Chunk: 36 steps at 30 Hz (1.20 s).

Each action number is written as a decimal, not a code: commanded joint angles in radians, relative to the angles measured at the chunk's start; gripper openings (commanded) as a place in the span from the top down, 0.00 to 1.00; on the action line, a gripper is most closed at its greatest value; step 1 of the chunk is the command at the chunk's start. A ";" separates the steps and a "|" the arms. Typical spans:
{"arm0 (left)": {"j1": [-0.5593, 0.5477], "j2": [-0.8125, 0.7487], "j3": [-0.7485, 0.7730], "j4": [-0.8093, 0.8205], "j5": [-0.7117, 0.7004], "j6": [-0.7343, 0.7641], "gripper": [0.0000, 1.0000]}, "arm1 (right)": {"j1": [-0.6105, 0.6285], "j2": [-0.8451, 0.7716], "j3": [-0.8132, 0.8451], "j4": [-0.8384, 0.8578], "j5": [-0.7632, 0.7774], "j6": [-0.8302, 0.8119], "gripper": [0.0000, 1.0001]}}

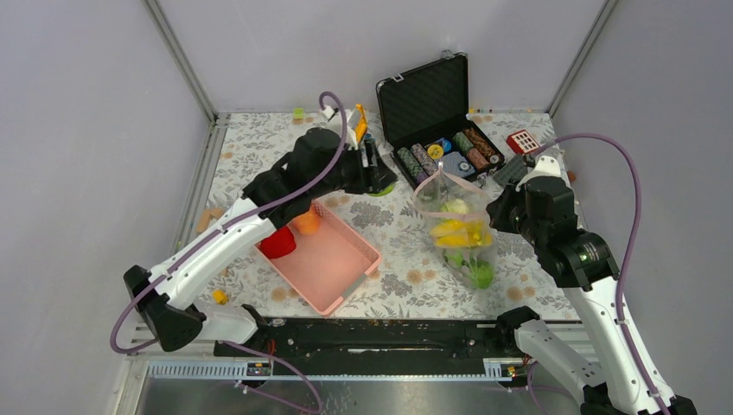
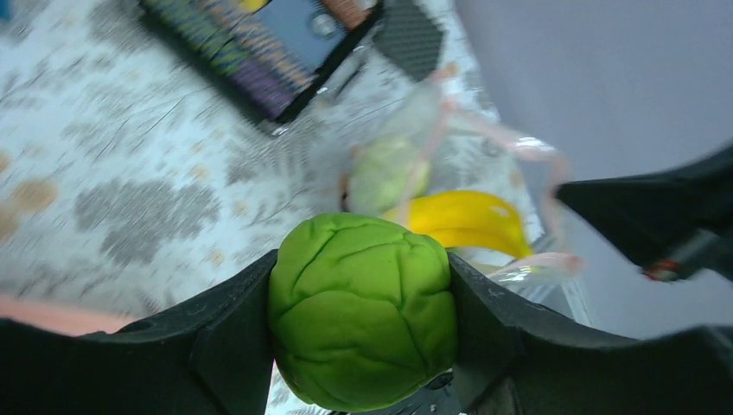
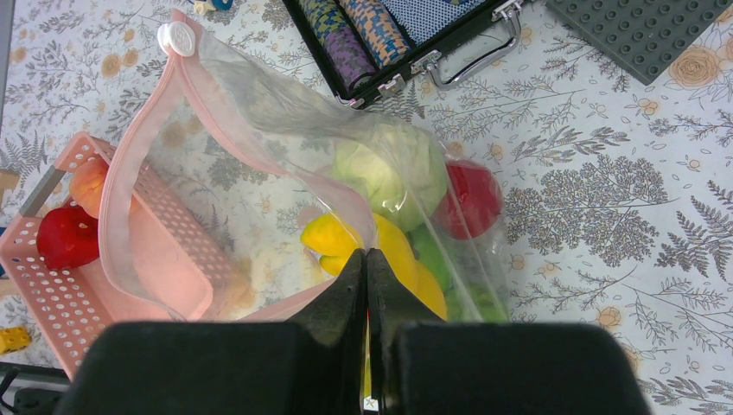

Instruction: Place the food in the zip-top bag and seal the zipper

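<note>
My left gripper [image 2: 361, 324] is shut on a green round fruit [image 2: 363, 311] and holds it above the table, left of the zip-top bag [image 1: 456, 229]; in the top view the gripper [image 1: 380, 179] hides most of the fruit. My right gripper [image 3: 366, 259] is shut on the bag's near mouth edge and holds the bag [image 3: 285, 186] open and raised. The pink zipper strip [image 3: 130, 164] curves round the mouth. Inside lie the yellow banana bunch [image 3: 393, 251], the pale cabbage [image 3: 389, 164], a red apple [image 3: 471, 199] and a green fruit [image 3: 436, 255].
The pink slotted basket [image 1: 333, 259] sits mid-left, holding a red apple [image 1: 277, 243] and an orange [image 1: 306, 222]. An open black case of poker chips [image 1: 441, 130] stands at the back. A dark studded plate [image 1: 512, 169] and a small red item [image 1: 523, 141] lie at back right.
</note>
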 commanded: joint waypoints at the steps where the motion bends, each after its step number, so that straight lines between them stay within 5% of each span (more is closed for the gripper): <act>1: -0.065 0.079 0.152 0.125 0.092 0.090 0.75 | 0.001 -0.005 -0.001 0.019 0.005 -0.001 0.99; 14: -0.213 0.330 0.261 0.359 0.140 0.096 0.74 | 0.000 -0.014 -0.010 0.028 -0.016 0.003 0.99; 23: -0.241 0.385 0.252 0.351 0.056 0.074 0.73 | 0.000 -0.014 -0.013 0.027 -0.026 0.003 0.98; 25: -0.251 0.376 0.242 0.350 0.036 0.081 0.66 | 0.001 -0.012 -0.013 0.029 -0.026 0.005 0.98; 33: -0.266 0.335 0.238 0.336 0.081 0.103 0.09 | 0.000 -0.011 -0.011 0.029 -0.037 0.008 0.98; 36: -0.267 0.309 0.240 0.329 0.106 0.112 0.01 | 0.000 -0.013 -0.010 0.028 -0.033 0.008 0.98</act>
